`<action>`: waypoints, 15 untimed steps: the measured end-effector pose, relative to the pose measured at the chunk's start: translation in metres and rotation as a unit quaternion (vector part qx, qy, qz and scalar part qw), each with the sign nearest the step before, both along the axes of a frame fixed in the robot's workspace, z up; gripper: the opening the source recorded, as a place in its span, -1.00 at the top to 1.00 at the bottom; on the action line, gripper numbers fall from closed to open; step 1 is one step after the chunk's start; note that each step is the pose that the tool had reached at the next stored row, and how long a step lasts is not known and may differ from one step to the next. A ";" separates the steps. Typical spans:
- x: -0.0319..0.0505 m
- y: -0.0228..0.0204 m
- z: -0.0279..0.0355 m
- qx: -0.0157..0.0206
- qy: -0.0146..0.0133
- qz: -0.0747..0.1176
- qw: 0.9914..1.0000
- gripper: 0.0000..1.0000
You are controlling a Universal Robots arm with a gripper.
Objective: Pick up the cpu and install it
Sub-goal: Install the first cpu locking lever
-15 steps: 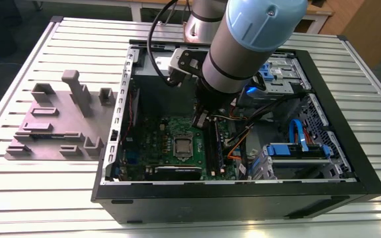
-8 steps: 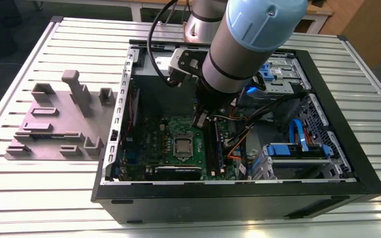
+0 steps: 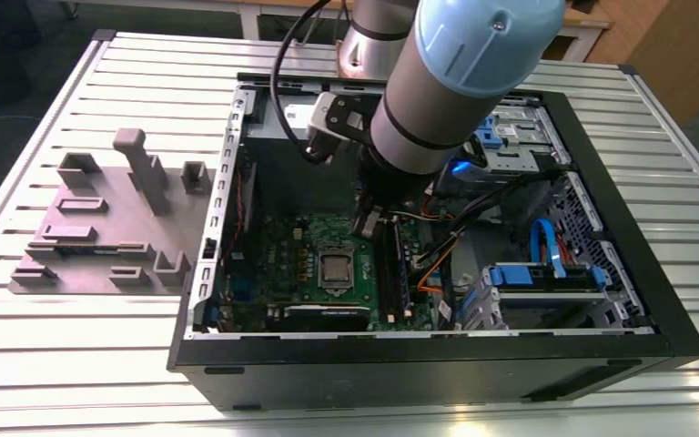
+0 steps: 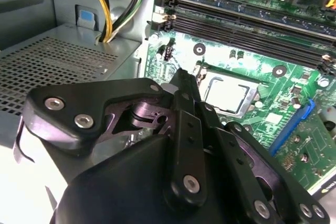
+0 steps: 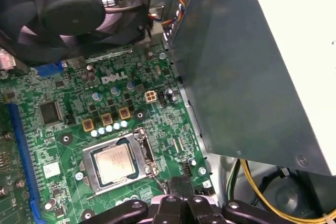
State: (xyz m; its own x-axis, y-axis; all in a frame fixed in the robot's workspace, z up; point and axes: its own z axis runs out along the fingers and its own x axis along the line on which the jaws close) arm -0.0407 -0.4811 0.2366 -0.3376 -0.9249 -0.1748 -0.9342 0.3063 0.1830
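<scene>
Gripper (image 4: 184,80), cpu (image 4: 227,94) partly behind it

- We see a pale slatted metal table (image 3: 83,364), its ribs running across the exterior view.
- On it an open black computer case (image 3: 447,369) lies on its side, toward the exterior view's right.
- We find a grey fixture block (image 3: 106,228) with upright posts resting just beside the case, on the exterior view's left.

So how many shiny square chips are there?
1. The cpu sits in the socket frame on the green motherboard. Others could be hidden behind the arm.
</scene>
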 end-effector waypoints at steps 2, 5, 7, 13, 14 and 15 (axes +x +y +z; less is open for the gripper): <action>-0.0001 -0.0004 0.0000 -0.003 0.000 0.003 1.000 0.80; -0.0002 -0.0013 -0.0001 -0.005 0.000 0.008 1.000 0.80; -0.0003 -0.0020 -0.0002 -0.005 0.000 0.009 1.000 0.80; -0.0003 -0.0027 -0.0004 -0.005 -0.001 0.020 1.000 0.80; -0.0003 -0.0028 -0.0004 -0.005 -0.001 0.026 1.000 0.80; -0.0004 -0.0029 -0.0004 -0.005 -0.001 0.032 0.999 0.80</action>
State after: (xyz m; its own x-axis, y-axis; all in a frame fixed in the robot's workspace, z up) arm -0.0410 -0.4840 0.2362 -0.2771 -0.9464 -0.1659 -0.9524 0.2477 0.1774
